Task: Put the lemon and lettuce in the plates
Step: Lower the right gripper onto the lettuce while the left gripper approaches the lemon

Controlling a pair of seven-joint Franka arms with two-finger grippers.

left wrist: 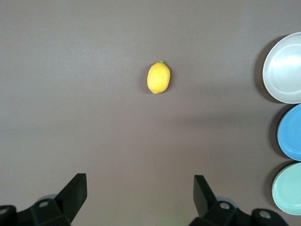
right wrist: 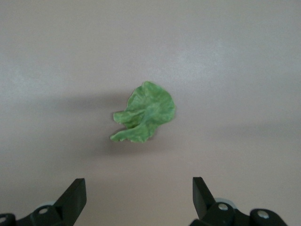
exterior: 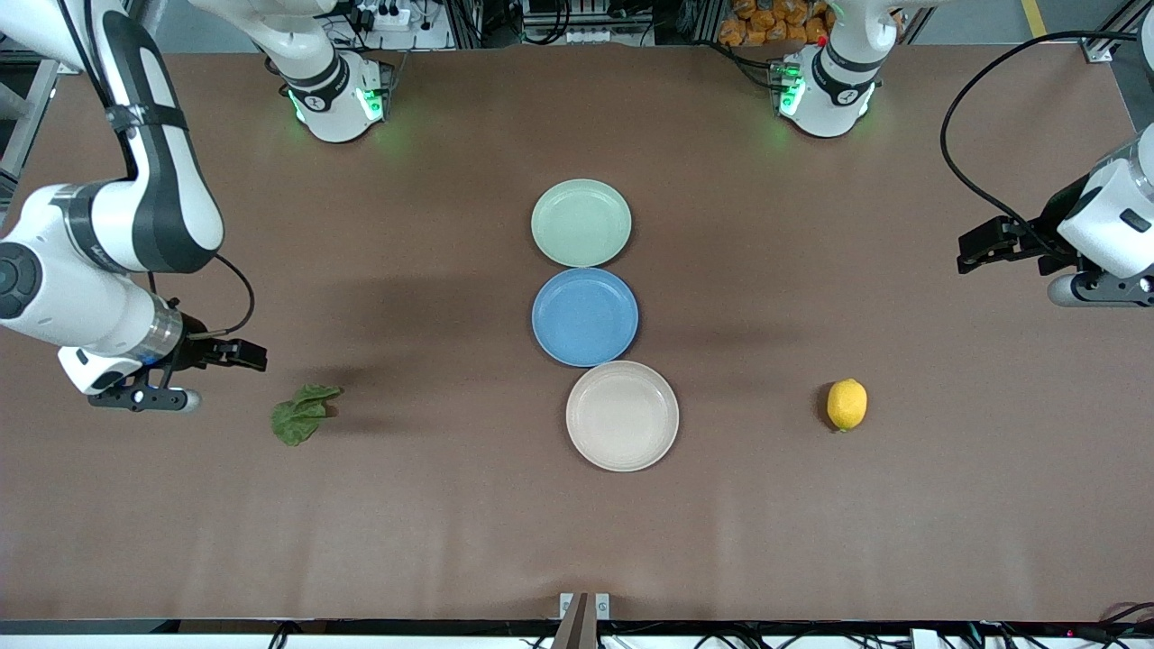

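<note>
The lemon (exterior: pixel 847 404) lies on the brown table toward the left arm's end; it also shows in the left wrist view (left wrist: pixel 158 77). The lettuce (exterior: pixel 304 413) lies toward the right arm's end, and in the right wrist view (right wrist: pixel 145 113). The mint plate (exterior: pixel 581 223) and the beige plate (exterior: pixel 622 415) sit mid-table, both bare. My left gripper (exterior: pixel 978 245) (left wrist: pixel 140 188) is open and empty, up over bare table at its end. My right gripper (exterior: pixel 245 353) (right wrist: pixel 139 190) is open and empty, over bare table beside the lettuce.
A blue plate (exterior: pixel 584 316) sits between the mint and beige plates, touching both in a row. The row also shows at the edge of the left wrist view: beige (left wrist: pixel 287 68), blue (left wrist: pixel 291 133), mint (left wrist: pixel 289 188). Both arm bases stand along the table's edge farthest from the camera.
</note>
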